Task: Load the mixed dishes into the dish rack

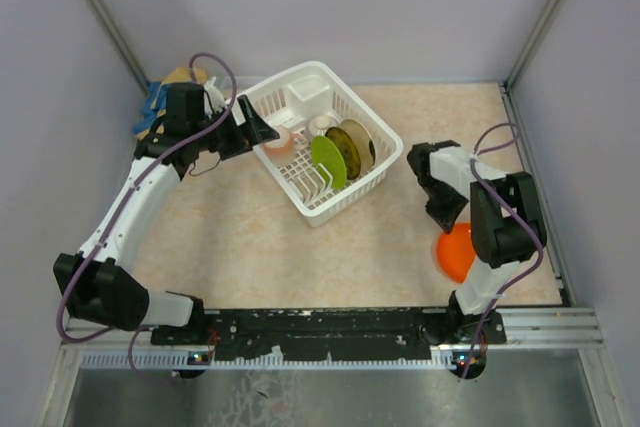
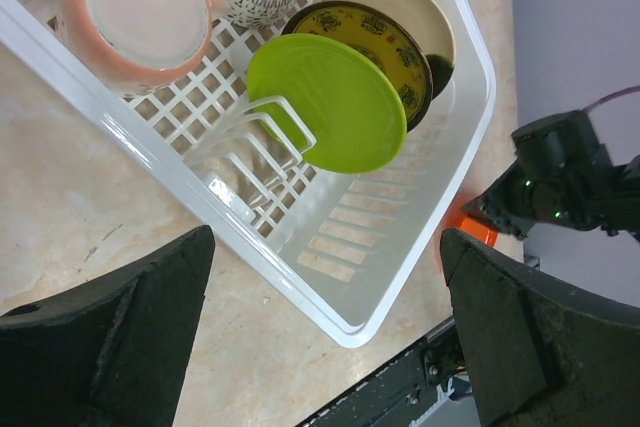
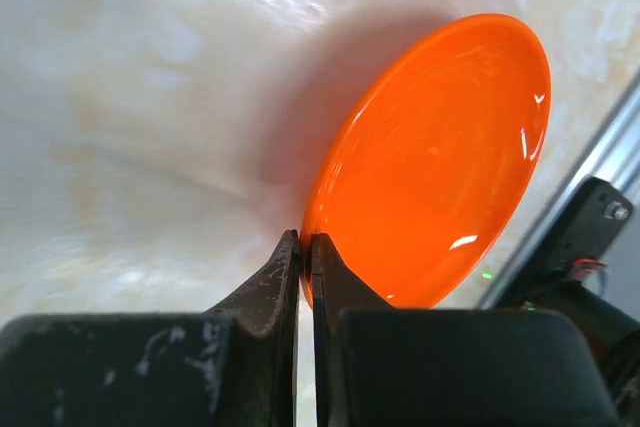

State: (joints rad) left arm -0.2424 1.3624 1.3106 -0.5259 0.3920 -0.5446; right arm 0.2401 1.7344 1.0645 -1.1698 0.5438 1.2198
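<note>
Rim of the orange plate [image 3: 440, 157] sits pinched in the right gripper [image 3: 306, 239], near the right edge of the table [image 1: 250, 237]; left gripper [image 2: 325, 242] gapes wide above the dish rack [image 2: 300, 267].

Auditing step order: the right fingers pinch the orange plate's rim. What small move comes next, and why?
Probably lift the orange plate off the table toward the dish rack: the right fingers are shut on its rim, and free ribs stand beside the lime-green plate.
</note>
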